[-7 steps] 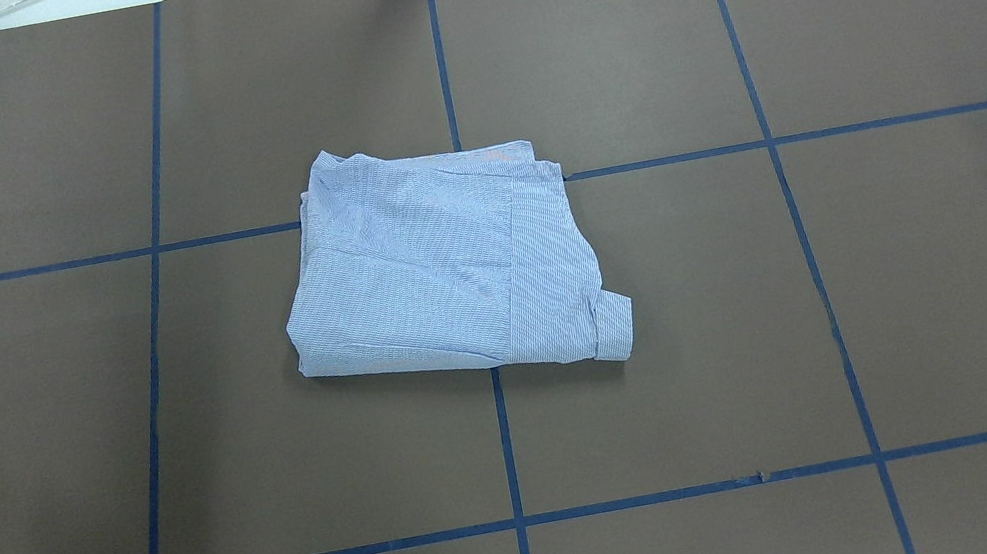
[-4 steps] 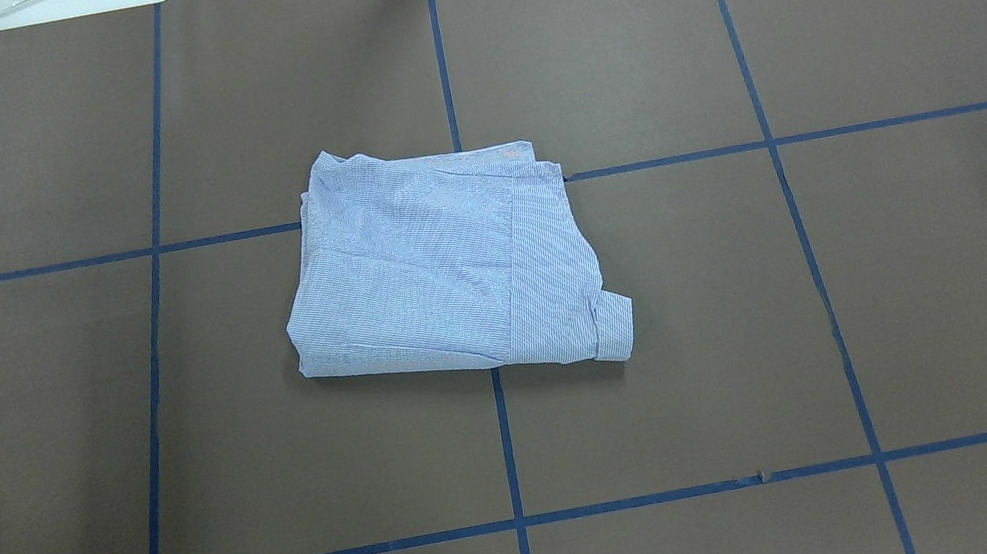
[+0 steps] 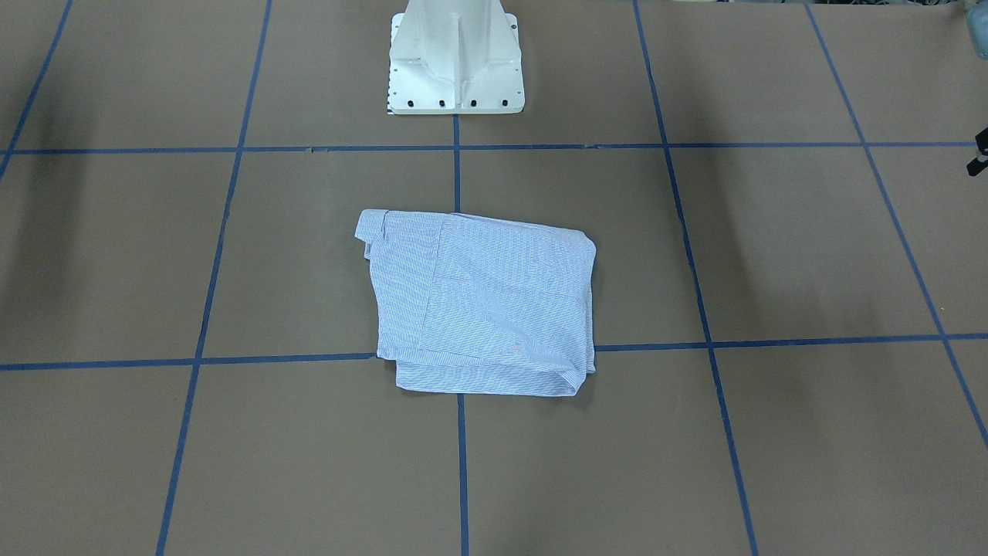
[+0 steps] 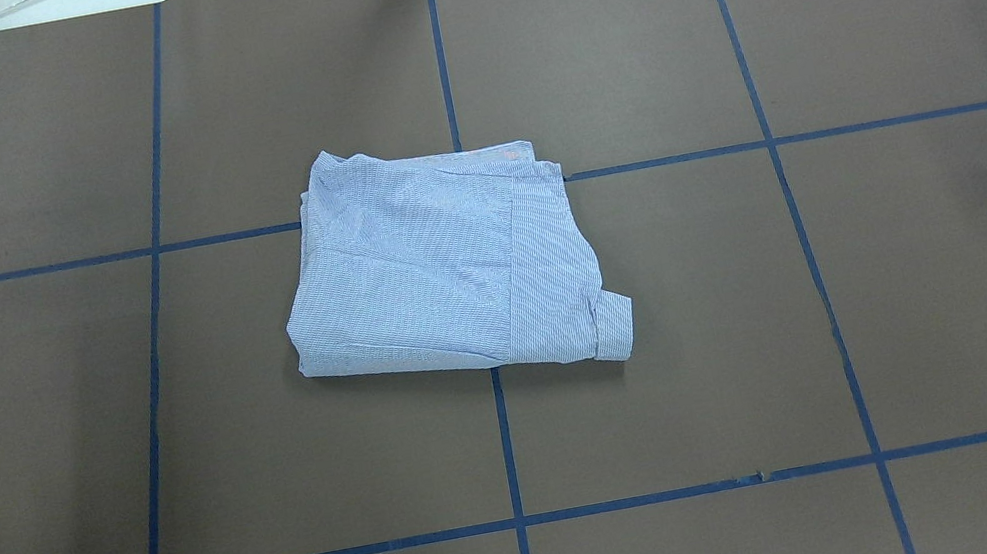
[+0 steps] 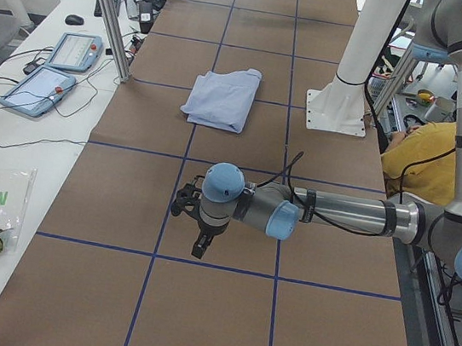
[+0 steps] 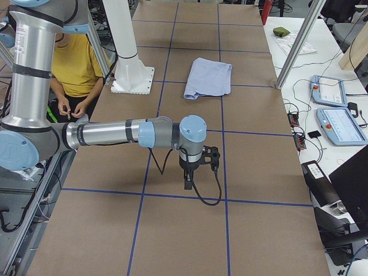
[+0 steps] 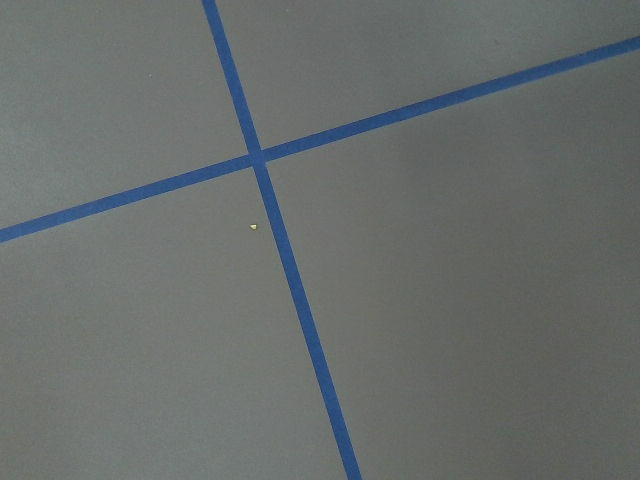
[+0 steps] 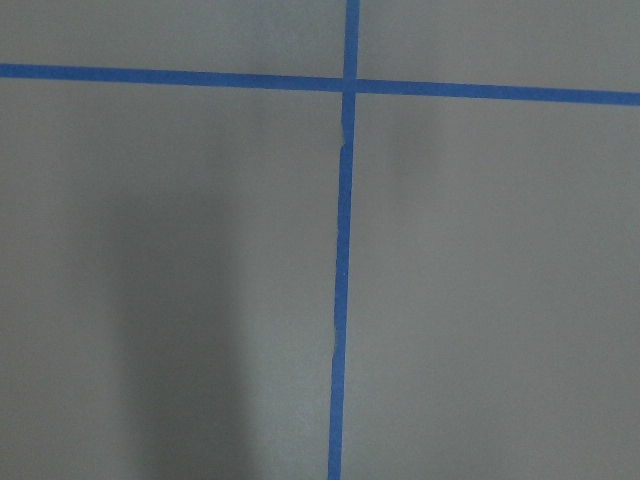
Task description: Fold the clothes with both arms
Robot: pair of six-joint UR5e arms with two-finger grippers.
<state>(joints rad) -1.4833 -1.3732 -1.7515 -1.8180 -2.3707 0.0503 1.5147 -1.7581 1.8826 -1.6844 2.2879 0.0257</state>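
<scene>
On the desk (image 4: 864,303), shirt (image 4: 452,269) sat folded compact; folding looked done.
Parked well away: left claw (image 5: 199,251), right claw (image 6: 187,183), how far open couldn't be told; next probably just a tidy.

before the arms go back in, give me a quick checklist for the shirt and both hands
1. Shirt folded into a compact block, lying flat on the table: ok.
2. Edges tidy: not ok, one cuff sticks out at the corner near the robot, on its right side.
3. Left hand clear of the shirt: ok, it hangs over bare table, well apart from it.
4. Right hand clear of the shirt: ok, likewise over bare table.
5. Hands open and ready to grasp: cannot tell, only the side views show them.
6. Person off the table: ok, beyond the table's edge.
</scene>
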